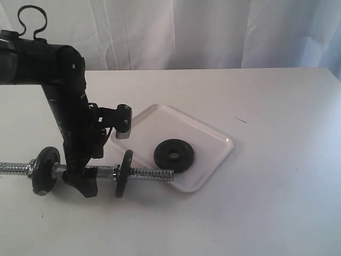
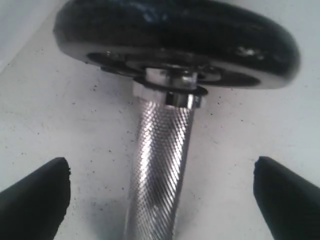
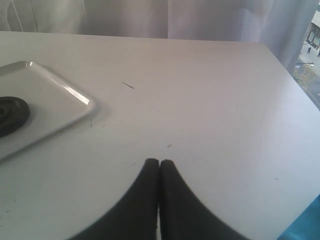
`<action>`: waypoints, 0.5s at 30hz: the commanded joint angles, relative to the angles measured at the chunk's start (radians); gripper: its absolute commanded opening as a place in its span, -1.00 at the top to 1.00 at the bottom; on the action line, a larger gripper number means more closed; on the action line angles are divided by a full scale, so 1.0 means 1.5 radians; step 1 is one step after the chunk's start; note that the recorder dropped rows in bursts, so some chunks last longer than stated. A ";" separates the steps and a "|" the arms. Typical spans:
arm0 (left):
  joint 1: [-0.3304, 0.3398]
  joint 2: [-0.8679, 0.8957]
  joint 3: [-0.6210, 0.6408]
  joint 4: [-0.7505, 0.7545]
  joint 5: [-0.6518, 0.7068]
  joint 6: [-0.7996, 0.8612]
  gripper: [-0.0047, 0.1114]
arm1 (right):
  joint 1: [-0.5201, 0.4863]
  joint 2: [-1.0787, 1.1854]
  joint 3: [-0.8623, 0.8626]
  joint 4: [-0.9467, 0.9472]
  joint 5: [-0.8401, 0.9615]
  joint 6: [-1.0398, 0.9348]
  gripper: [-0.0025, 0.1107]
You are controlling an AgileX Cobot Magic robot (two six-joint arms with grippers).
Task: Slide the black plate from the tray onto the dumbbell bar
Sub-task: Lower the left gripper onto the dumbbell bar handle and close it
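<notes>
The black plate [image 1: 174,155] [image 3: 10,116] lies flat in the translucent-white tray [image 1: 213,133] [image 3: 55,102]. The dumbbell bar [image 1: 152,174] [image 2: 162,125] rests on the table left of the tray, its threaded end reaching over the tray's near corner. My left gripper [image 1: 82,184] [image 2: 161,165] is open and straddles the bar's knurled middle, both fingertips [image 2: 45,187] well clear of the chrome. My right gripper [image 3: 159,162] is shut on nothing, above bare table right of the tray; it does not show in the exterior view.
Two black discs sit on the bar, one [image 1: 45,170] left of my left gripper and one [image 1: 125,173] [image 2: 175,40] right of it. White curtains hang behind the table. The table's right edge [image 3: 295,90] runs beside my right gripper.
</notes>
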 commanded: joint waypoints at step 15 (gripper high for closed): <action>-0.003 0.056 -0.004 0.013 -0.054 0.049 -0.77 | -0.002 -0.004 0.001 0.000 -0.004 -0.004 0.96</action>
